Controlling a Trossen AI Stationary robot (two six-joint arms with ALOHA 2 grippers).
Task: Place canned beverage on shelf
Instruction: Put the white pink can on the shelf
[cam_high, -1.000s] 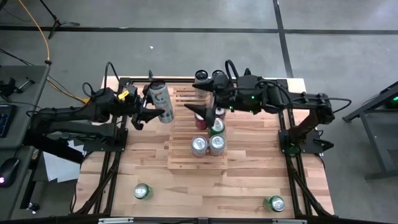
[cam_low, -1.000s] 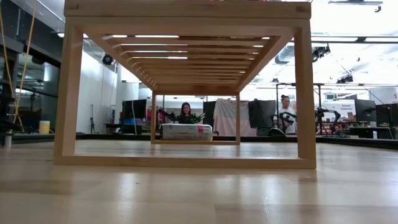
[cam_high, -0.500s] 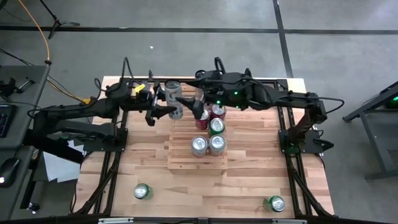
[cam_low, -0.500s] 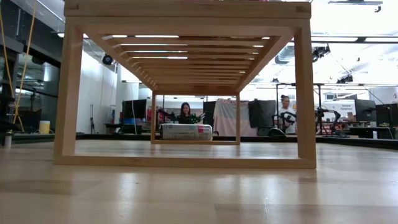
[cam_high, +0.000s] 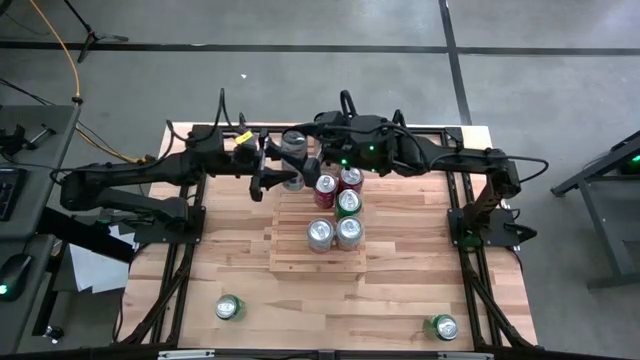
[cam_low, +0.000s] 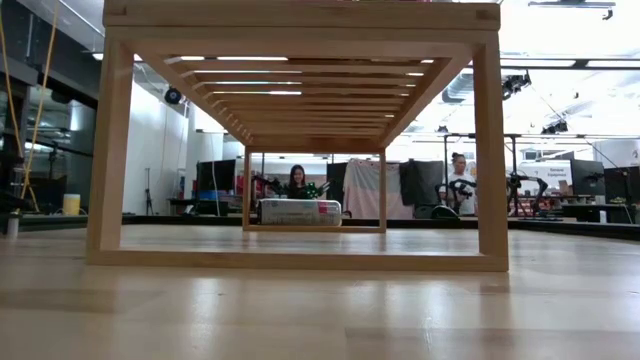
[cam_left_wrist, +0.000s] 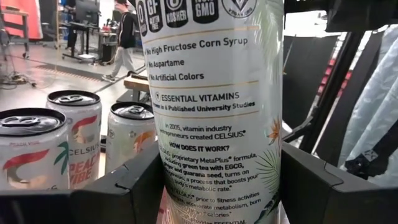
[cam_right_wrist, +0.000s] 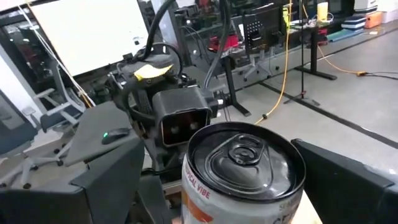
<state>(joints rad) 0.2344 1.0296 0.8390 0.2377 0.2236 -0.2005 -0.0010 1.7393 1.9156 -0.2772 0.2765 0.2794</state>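
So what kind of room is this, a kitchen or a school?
Neither, most likely a robot lab or workshop. Two dark robot arms work over a wooden table with drink cans on a slatted shelf, and behind it stand desks, screens, cables and a seated person.

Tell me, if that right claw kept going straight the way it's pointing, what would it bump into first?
Most likely the white can held upright in the left gripper. It already sits between the open fingers of the right gripper, so the claw would meet it almost at once, with the left gripper just behind it. Depth is uncertain.
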